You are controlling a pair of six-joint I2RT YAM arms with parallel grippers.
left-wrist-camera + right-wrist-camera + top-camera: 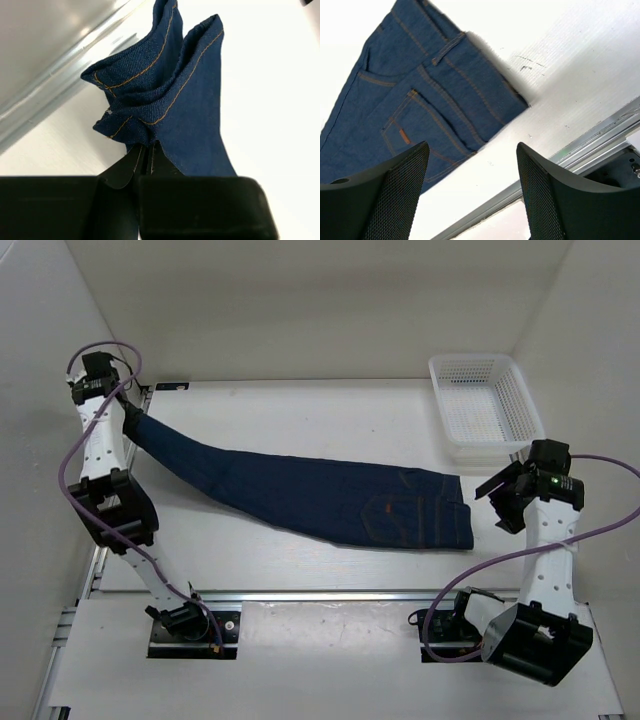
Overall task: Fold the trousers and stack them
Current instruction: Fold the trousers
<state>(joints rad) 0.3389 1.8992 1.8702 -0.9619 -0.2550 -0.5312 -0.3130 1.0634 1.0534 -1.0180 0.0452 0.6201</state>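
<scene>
While left pincer [144,159] clamps trousers [320,495] (hem end), right pincer [472,157] agape nearby

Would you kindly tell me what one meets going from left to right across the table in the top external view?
Left gripper → trousers, held at one end by that gripper → right gripper, open.

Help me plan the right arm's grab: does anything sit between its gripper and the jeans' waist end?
Nothing visible does. The open right gripper hangs over bare table beside the waist of the trousers; the white basket lies farther back, off that path.
</scene>
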